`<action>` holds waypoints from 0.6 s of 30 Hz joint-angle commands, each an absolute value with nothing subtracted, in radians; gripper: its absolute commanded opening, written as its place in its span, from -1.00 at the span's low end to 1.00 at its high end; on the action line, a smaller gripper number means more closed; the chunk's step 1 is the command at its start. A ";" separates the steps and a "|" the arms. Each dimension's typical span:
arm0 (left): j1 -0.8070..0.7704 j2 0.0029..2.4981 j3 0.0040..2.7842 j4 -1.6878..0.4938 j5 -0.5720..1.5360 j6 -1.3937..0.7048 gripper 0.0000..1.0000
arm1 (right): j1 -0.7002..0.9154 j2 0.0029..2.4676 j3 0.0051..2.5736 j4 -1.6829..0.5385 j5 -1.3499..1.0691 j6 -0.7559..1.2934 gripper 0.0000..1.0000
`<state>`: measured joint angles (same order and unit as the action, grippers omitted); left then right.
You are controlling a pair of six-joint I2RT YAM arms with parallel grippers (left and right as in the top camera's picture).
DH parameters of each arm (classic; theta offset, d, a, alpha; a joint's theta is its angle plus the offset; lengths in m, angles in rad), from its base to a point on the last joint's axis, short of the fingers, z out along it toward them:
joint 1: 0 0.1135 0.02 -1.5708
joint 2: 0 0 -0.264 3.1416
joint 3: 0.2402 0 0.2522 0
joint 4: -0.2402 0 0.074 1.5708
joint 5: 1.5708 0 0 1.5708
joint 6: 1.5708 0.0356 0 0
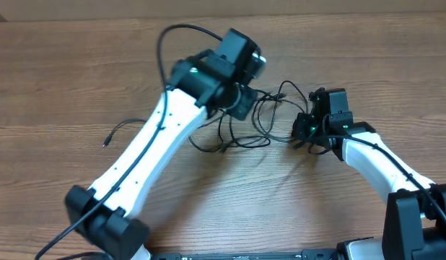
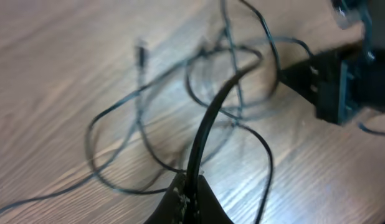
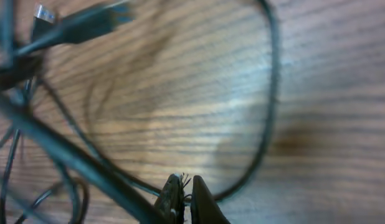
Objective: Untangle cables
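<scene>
The cables (image 1: 260, 119) are thin black cords lying in tangled loops on the wooden table between my two arms. My left gripper (image 1: 241, 101) is over the left side of the tangle. In the left wrist view it (image 2: 191, 196) is shut on one black cable (image 2: 211, 118) that rises from its tips into the loops. My right gripper (image 1: 304, 136) sits at the right edge of the tangle. In the right wrist view it (image 3: 183, 194) is shut on a thin cable (image 3: 267, 106) that curves away in a wide loop. A silver plug end (image 3: 44, 12) lies at the upper left.
One loose cable end (image 1: 109, 139) trails off to the left beside my left arm (image 1: 147, 148). The right gripper body (image 2: 339, 84) shows blurred at the upper right of the left wrist view. Bare wooden table (image 1: 266, 195) lies in front.
</scene>
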<state>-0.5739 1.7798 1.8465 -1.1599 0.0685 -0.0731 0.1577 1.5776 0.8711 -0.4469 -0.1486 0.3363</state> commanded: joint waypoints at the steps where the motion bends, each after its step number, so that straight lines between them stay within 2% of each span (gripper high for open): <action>1: -0.488 1.749 1.866 -1.158 0.047 -0.126 -0.91 | 0.154 1.541 1.036 -0.561 0.001 0.332 -0.93; 5: -0.378 1.750 1.866 -1.154 0.049 -0.163 -0.92 | 0.149 1.510 1.286 -0.818 0.274 0.332 -0.93; 10: -0.243 1.749 1.866 -1.155 0.049 -0.165 -0.92 | 0.115 1.505 1.567 -1.000 0.417 0.315 -0.93; 18: -0.052 1.749 1.866 -1.155 0.068 -0.197 -0.92 | -0.014 1.503 1.831 -1.070 0.497 0.302 -0.93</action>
<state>-0.1047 1.7615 1.8473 -1.1561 0.0662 -0.1616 0.0422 1.5265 1.7569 -1.0634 0.4187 0.3096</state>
